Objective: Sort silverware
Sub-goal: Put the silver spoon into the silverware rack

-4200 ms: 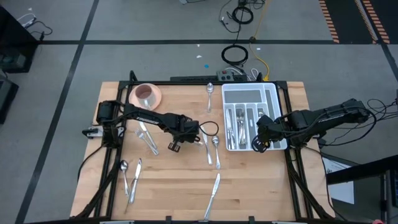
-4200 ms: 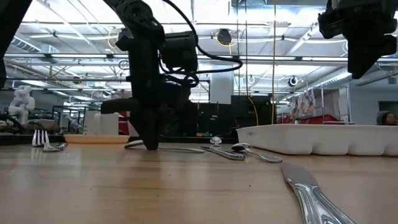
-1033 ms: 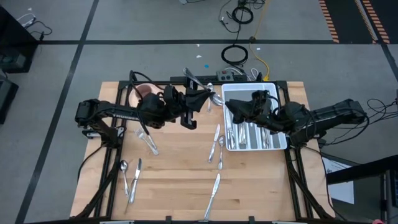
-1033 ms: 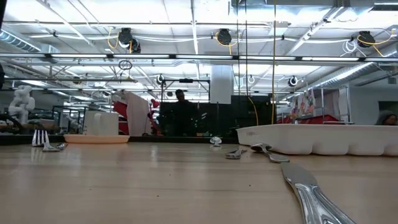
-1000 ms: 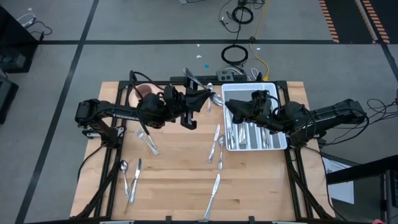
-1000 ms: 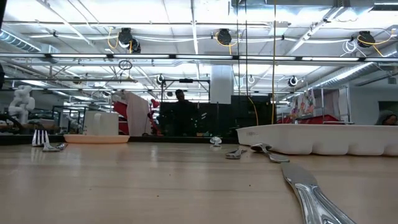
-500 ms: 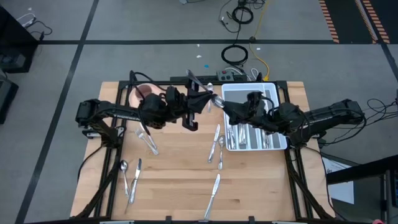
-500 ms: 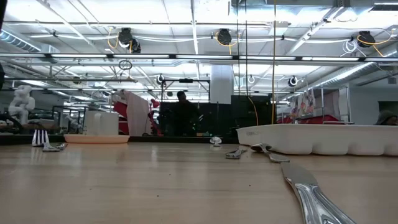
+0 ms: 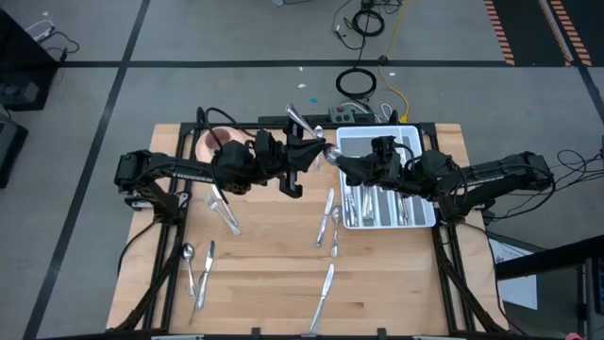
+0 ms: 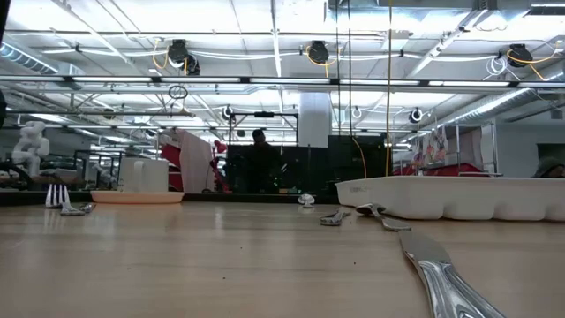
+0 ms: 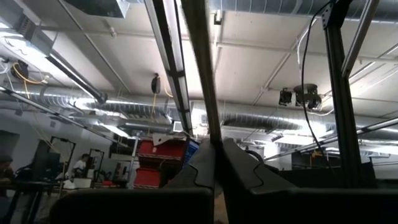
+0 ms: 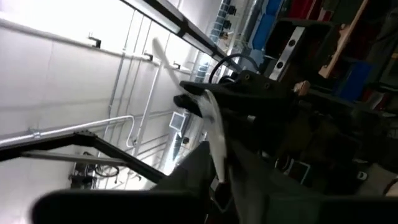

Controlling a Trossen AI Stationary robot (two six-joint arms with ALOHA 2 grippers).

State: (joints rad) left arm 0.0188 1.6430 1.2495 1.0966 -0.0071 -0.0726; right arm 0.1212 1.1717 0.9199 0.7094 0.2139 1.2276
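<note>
Two dark robot grippers meet in mid-air above the far middle of a pale wooden table [image 9: 283, 274], passing one slim, shiny silver-metal utensil [image 9: 300, 123] between them. The left gripper [image 9: 304, 151] has its fingers clamped on the utensil, which in its wrist view rises as a thin dark bar from between the closed fingers [image 11: 239, 168]. The right gripper [image 9: 338, 162] faces it from the three o'clock side, its two fingers narrowed around the utensil's other end [image 12: 211, 124]; whether they grip it firmly yet cannot be told.

This looks like a handover step. The next move likely calls for the right gripper to have a secure hold before the left one lets go, then to carry the piece to a matching slot.

Directly under the right arm, towards three o'clock, sits a white plastic tray with long narrow compartments [image 9: 415, 142], already holding several smooth metal pieces. Loose silverware lies flat on the wood: a spoon and knife pair [image 9: 327, 212] near the centre, a knife [image 9: 323, 295] towards six o'clock, a spoon and knife [image 9: 196, 269] towards eight o'clock, and more pieces [image 9: 222, 210] towards nine o'clock. A round pink saucer with a cup [image 9: 209, 142] sits near eleven o'clock, partly hidden by the left arm.
</note>
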